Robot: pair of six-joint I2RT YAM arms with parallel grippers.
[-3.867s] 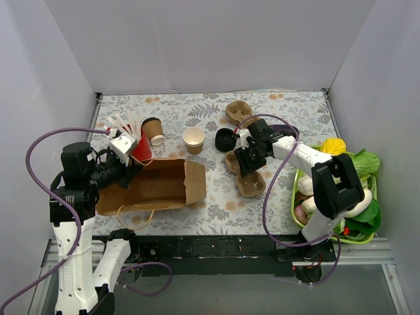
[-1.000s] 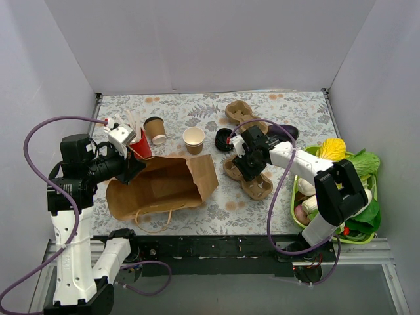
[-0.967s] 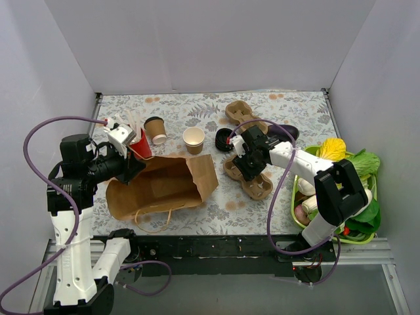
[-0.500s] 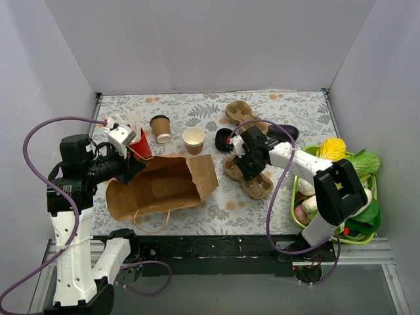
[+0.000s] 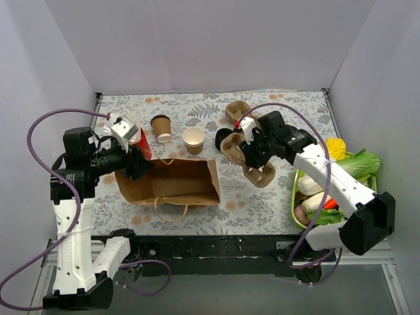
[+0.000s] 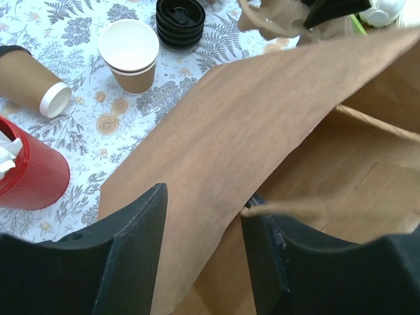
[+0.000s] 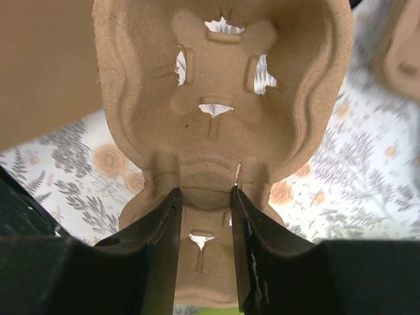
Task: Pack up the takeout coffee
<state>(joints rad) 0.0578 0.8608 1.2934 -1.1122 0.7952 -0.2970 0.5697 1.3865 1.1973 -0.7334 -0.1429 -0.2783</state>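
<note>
The takeout coffee cup point(image 5: 193, 139) point(image 6: 129, 52) stands cream-white and uncovered on the patterned table, with black lids point(image 5: 225, 139) point(image 6: 180, 12) stacked just right of it. A brown paper bag point(image 5: 174, 180) point(image 6: 262, 118) stands upright in front of the cup. My left gripper point(image 5: 136, 165) point(image 6: 205, 203) is at the bag's left end, jaws apart with the bag's rim passing between them. My right gripper point(image 5: 251, 152) point(image 7: 205, 193) is shut on the middle ridge of a brown pulp carrier point(image 5: 257, 172) point(image 7: 216, 79), held above the table right of the bag.
A red cup of white sticks point(image 5: 141, 144) point(image 6: 26, 174) stands and a brown-sleeved cup point(image 5: 161, 128) point(image 6: 29, 82) lies on its side behind the bag's left end. A second pulp carrier point(image 5: 237, 110) lies at the back. A green basket point(image 5: 293, 203) of vegetables sits at the right edge.
My left gripper's jaws have come apart on the bag's edge, and the bag has shifted right. My right arm has lifted the pulp carrier off the table.
</note>
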